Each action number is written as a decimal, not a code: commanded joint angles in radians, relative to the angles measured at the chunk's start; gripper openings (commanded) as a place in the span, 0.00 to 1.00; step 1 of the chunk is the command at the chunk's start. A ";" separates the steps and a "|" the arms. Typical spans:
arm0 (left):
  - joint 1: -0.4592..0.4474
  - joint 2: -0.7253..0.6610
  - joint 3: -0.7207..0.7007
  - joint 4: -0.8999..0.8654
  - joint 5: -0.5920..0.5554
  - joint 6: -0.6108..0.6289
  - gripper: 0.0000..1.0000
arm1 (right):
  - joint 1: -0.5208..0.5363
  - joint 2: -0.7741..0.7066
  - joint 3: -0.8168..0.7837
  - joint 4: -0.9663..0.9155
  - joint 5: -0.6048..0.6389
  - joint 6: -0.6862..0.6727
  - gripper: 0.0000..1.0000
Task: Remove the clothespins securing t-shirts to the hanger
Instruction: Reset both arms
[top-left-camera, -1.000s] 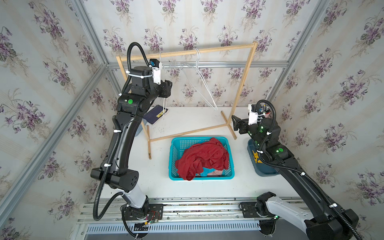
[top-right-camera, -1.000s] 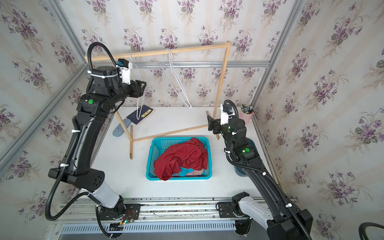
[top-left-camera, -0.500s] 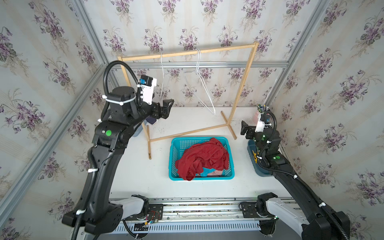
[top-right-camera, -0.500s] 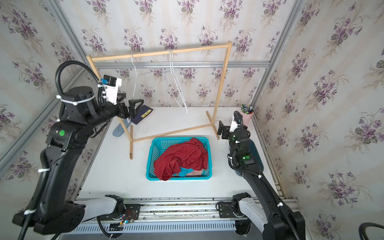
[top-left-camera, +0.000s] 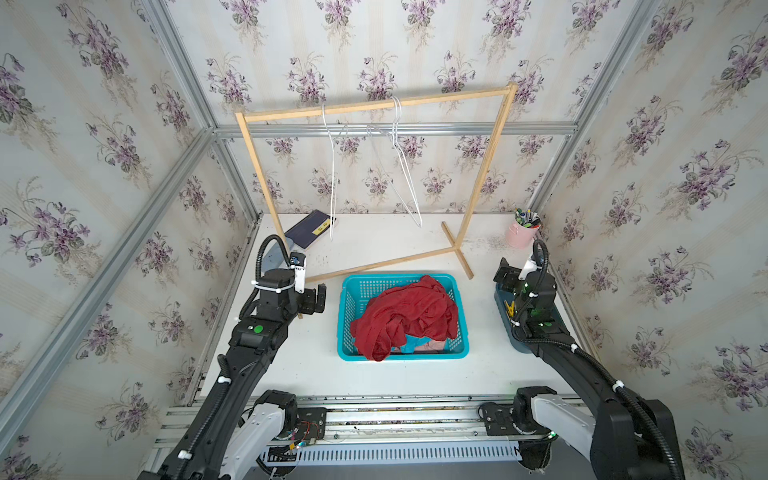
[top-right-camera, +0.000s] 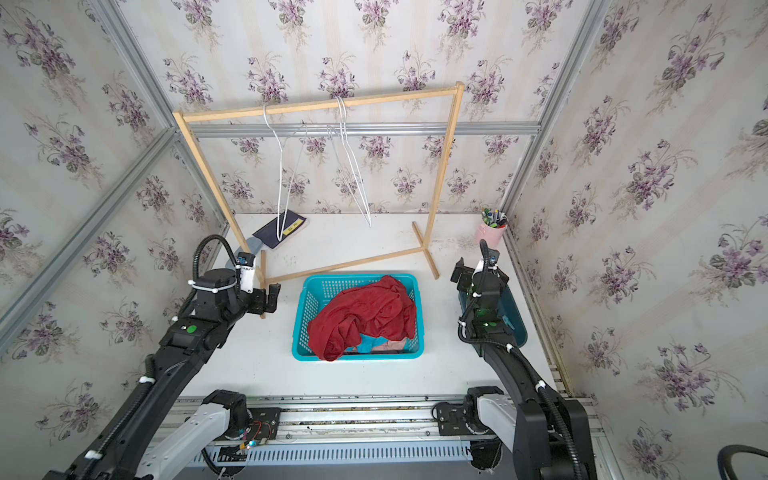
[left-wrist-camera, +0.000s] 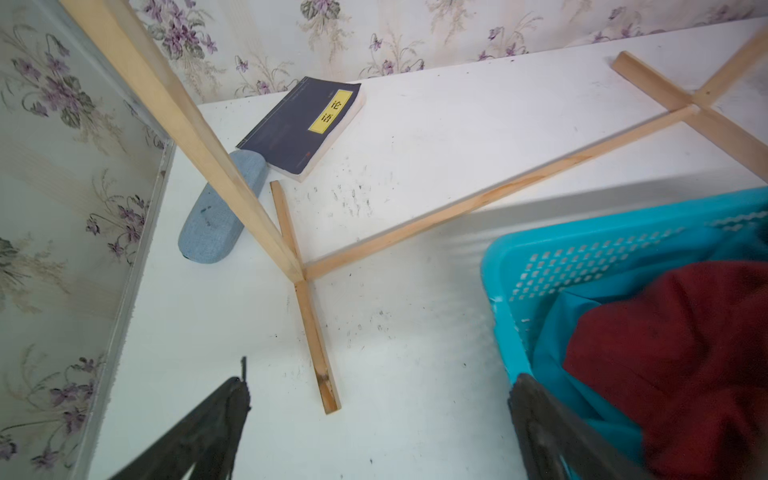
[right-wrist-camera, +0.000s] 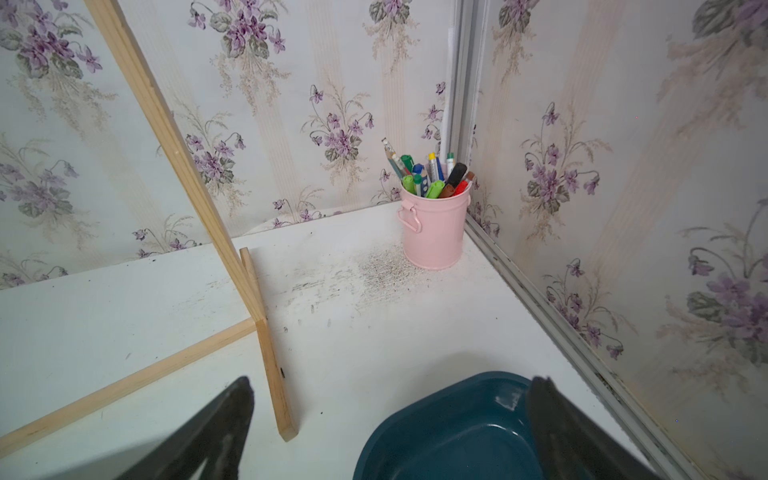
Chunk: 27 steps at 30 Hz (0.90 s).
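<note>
The t-shirts lie heaped in a turquoise basket (top-left-camera: 345, 316): a dark red one (top-left-camera: 407, 316) (top-right-camera: 365, 316) (left-wrist-camera: 665, 353) on top, with turquoise (top-left-camera: 413, 344) and pale pink (top-left-camera: 432, 345) cloth showing under it. Bare white wire hangers (top-left-camera: 332, 178) (top-left-camera: 405, 178) hang on the wooden rack (top-left-camera: 374, 104). A yellow clothespin (top-left-camera: 509, 308) lies in the dark blue tray (right-wrist-camera: 457, 432). My left gripper (top-left-camera: 320, 297) (left-wrist-camera: 380, 382) is open and empty, low beside the basket's left wall. My right gripper (top-left-camera: 503, 276) (right-wrist-camera: 392, 381) is open and empty over the tray's far end.
A dark book (left-wrist-camera: 303, 124) and a grey-blue case (left-wrist-camera: 220, 208) lie at the back left by the rack's foot (left-wrist-camera: 316, 353). A pink cup of pens (right-wrist-camera: 434, 224) stands in the back right corner. Walls close in both sides.
Both arms came down and back from the rack. The left gripper dropped from the top rail to beside the basket and its jaws widened. The right gripper pulled back over the tray.
</note>
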 joint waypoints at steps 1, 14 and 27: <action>0.004 0.042 -0.090 0.298 -0.051 -0.075 0.99 | -0.004 0.010 -0.064 0.195 0.059 -0.041 1.00; 0.033 0.346 -0.316 0.936 -0.122 0.046 0.99 | -0.029 0.203 -0.241 0.737 -0.091 -0.097 1.00; 0.034 0.631 -0.270 1.119 -0.094 0.030 0.99 | -0.040 0.321 -0.253 0.743 -0.134 -0.029 1.00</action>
